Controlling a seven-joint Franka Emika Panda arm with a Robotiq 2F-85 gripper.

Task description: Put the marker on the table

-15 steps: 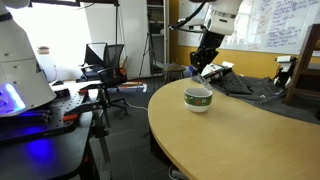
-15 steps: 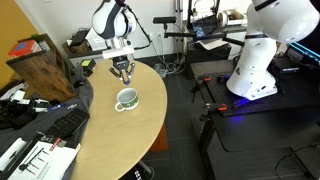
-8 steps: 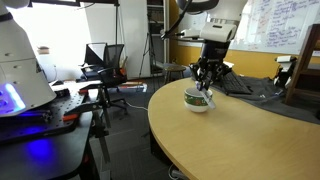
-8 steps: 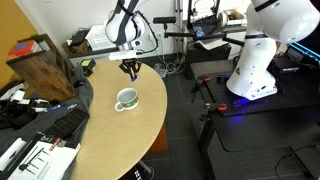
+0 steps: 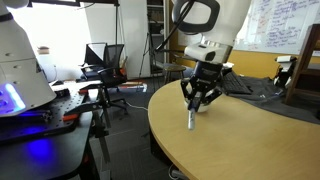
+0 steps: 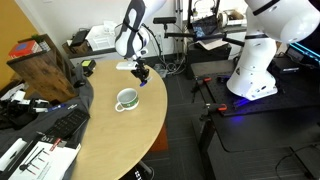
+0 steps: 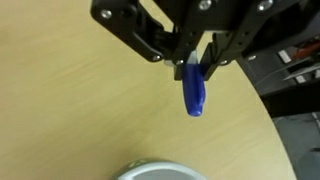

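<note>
My gripper [image 5: 196, 101] is shut on the marker [image 5: 192, 118], which hangs point down just above the tan table [image 5: 250, 140] near its curved edge. In the wrist view the marker's blue end [image 7: 194, 90] sticks out below the closed fingers [image 7: 209, 60] over bare wood [image 7: 70, 110]. The white-and-green mug [image 6: 126, 98] stands on the table [image 6: 110, 140] beside and apart from the gripper [image 6: 141, 77]. The mug's rim [image 7: 160, 172] shows at the bottom of the wrist view. In an exterior view the arm hides the mug.
A black desk with blue light [image 5: 40, 130] and an office chair [image 5: 105, 60] stand beyond the table's curved edge. A white robot body [image 6: 262, 50] stands across the aisle. A wooden box [image 6: 45, 65] and a keyboard with clutter [image 6: 60, 125] lie at the table's far side.
The gripper has moved from behind the mug, across it, to the side near the table's curved edge. The marker now hangs from it, low over the table.
</note>
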